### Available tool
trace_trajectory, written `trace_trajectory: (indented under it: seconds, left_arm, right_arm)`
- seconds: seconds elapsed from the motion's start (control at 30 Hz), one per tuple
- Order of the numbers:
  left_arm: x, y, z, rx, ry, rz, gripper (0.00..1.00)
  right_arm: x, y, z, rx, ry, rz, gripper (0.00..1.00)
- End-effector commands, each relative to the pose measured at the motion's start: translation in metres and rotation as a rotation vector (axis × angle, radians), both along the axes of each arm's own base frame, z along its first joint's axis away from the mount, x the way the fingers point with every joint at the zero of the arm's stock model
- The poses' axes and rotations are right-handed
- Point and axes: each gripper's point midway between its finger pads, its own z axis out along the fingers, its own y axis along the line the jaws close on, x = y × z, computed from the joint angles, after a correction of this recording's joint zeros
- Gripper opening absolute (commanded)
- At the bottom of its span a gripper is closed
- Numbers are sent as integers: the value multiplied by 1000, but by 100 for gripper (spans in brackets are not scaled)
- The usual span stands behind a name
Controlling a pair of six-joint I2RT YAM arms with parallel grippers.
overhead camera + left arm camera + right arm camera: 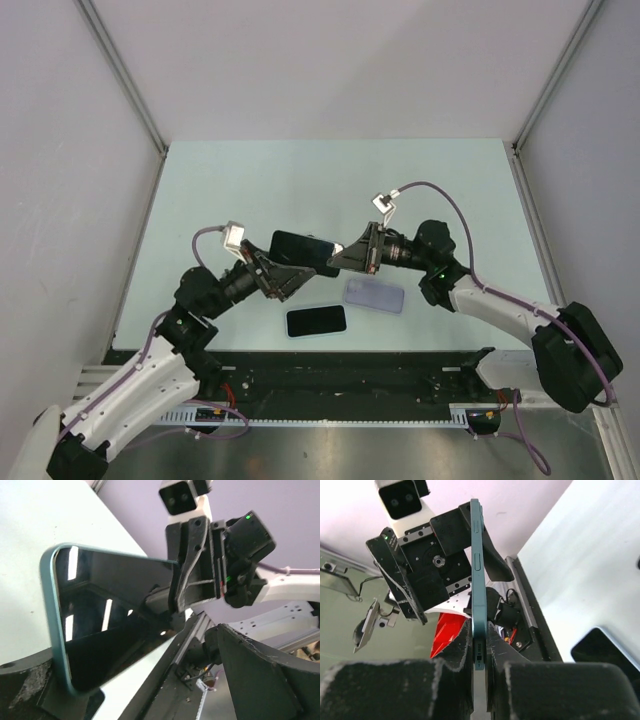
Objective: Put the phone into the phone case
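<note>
Grey walls enclose a pale mint table [250, 180]. Both arms bend inward from the near edge and meet over its middle. The left arm [150, 370] angles up and right; the right arm [500, 305] reaches left, wrist level. Between them a teal-rimmed phone [300, 246] is held in the air, roughly flat. The right gripper [479, 645] is clamped on one end of it. The left gripper [288, 275] straddles the phone with its jaws apart. A translucent lilac phone case [373, 294] lies flat toward the near edge, right of centre. Just beside it, nearer that edge, lies a dark phone-shaped slab [316, 321].
</note>
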Motion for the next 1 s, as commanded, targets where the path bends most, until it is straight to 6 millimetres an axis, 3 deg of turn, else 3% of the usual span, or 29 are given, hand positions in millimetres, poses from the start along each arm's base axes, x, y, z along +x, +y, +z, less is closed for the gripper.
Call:
trace_trajectory:
  seconds: [0.0, 0.23, 0.43, 0.63, 0.97]
  left_arm:
    - [6, -1, 15, 77, -105, 2, 100]
    - [28, 5, -9, 279, -93, 62, 100]
    - [38, 2, -25, 365, -80, 59, 100]
    - [49, -8, -47, 426, -24, 27, 100]
    - [60, -42, -95, 504, 140, -130, 100]
  right_arm:
    - [15, -22, 21, -11, -61, -73, 0]
    - [49, -70, 1, -109, 28, -204, 0]
    - [54, -108, -37, -262, 101, -241, 0]
    - [38, -147, -80, -423, 250, -304, 0]
    - [12, -160, -113, -526, 328, -267, 0]
